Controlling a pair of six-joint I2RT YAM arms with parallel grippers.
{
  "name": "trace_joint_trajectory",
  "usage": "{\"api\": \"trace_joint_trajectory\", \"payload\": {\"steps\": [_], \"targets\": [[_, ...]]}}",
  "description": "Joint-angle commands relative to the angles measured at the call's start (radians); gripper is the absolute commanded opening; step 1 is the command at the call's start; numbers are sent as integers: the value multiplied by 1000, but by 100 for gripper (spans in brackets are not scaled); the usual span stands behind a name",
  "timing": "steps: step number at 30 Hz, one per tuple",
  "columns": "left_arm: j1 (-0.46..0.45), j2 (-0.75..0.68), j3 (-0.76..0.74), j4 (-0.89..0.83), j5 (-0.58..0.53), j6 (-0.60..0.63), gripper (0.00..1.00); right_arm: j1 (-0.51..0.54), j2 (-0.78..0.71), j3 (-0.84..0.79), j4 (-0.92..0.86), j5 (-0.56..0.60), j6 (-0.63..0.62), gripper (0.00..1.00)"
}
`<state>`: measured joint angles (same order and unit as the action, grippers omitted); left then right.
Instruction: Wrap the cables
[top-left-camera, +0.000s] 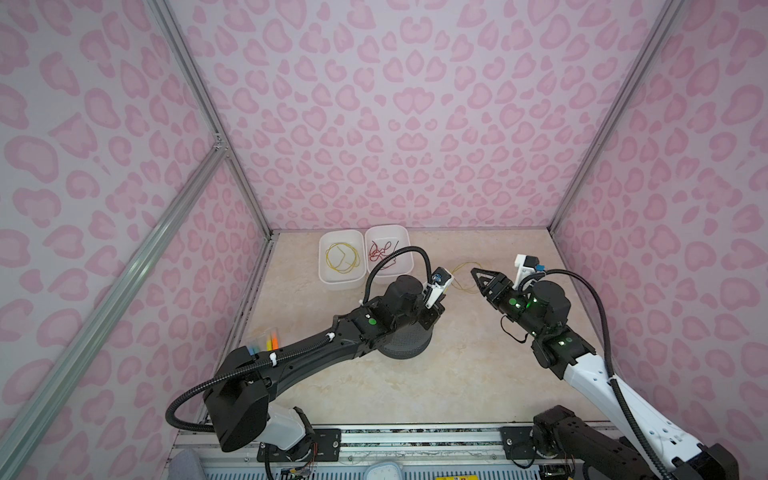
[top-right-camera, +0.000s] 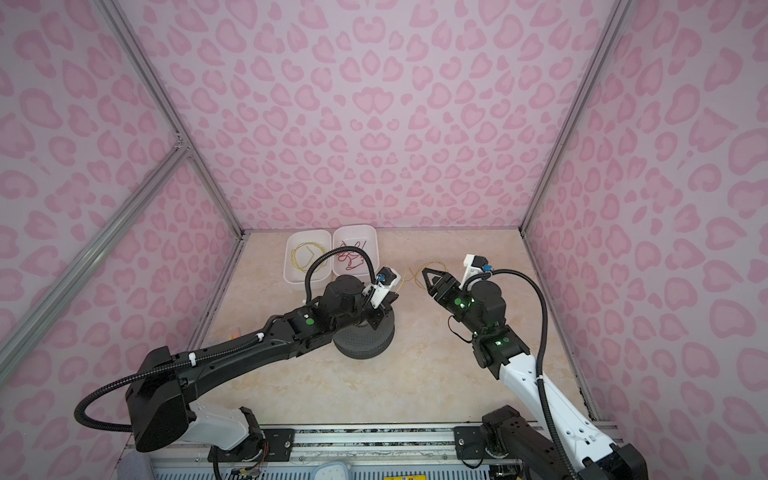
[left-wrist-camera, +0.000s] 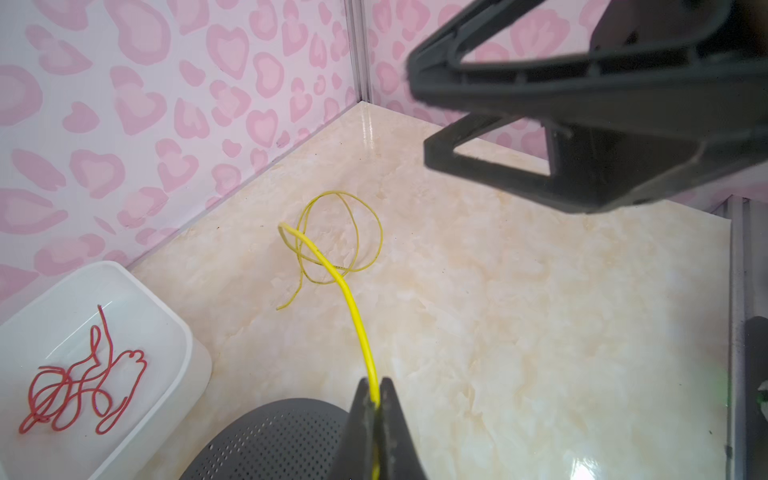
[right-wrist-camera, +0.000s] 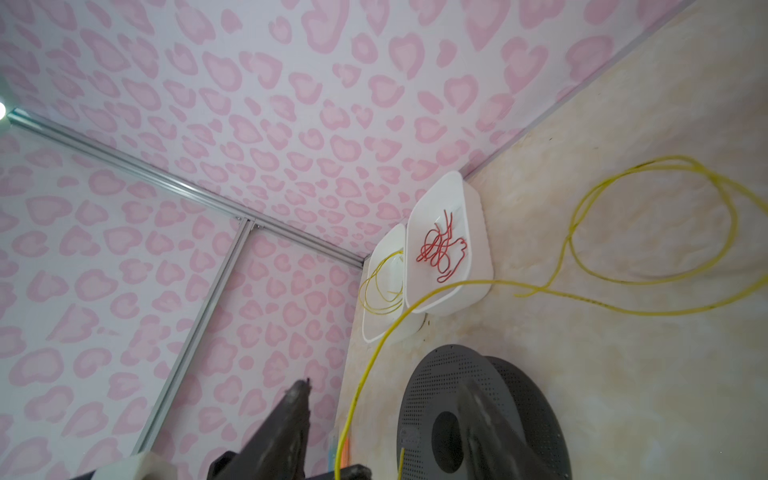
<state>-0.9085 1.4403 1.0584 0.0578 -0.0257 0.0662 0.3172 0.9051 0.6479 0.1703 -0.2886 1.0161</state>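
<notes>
Left wrist view puts the left end effector (left-wrist-camera: 374, 395) nearest, pressed together and pinching a thin bright yellow cable (left-wrist-camera: 359, 328) just above the edge of a dark grey perforated round spool (left-wrist-camera: 270, 440). In both top views the spool stands near the middle of the beige marble-patterned table (top-left-camera: 415, 390), partly covered by the left arm's wrist. From the pinch the cable curves away over the table to where the rest of it lies in loose overlapping loops, with one free end resting on the surface. The right end effector (right-wrist-camera: 384, 395) hangs above the table close to those loops, on their right in both top views. Its black fingers (right-wrist-camera: 297, 407) are spread apart, and the left wrist view shows them clear of the cable. Farthest back, against the pink heart-patterned wall (top-left-camera: 415, 124), two white plastic tubs stand just beside each other. In both top views the left-hand tub (top-left-camera: 322, 270) holds a coil of yellow wire (top-left-camera: 343, 258) and the right-hand tub (top-left-camera: 409, 253) holds a tangle of red wire (top-left-camera: 380, 251).
</notes>
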Motion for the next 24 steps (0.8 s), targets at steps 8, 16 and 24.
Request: {"api": "trace_joint_trajectory", "payload": {"steps": [8,16,24], "targets": [[10,-109,-21,11,83,-14,4,-361,49,-133,0,-244,42,75],[10,-154,-36,-26,116,-17,4,-383,372,-51,228,-454,53,75],[10,-196,-56,-41,125,-15,4,-320,504,-1,317,-418,102,32]]}}
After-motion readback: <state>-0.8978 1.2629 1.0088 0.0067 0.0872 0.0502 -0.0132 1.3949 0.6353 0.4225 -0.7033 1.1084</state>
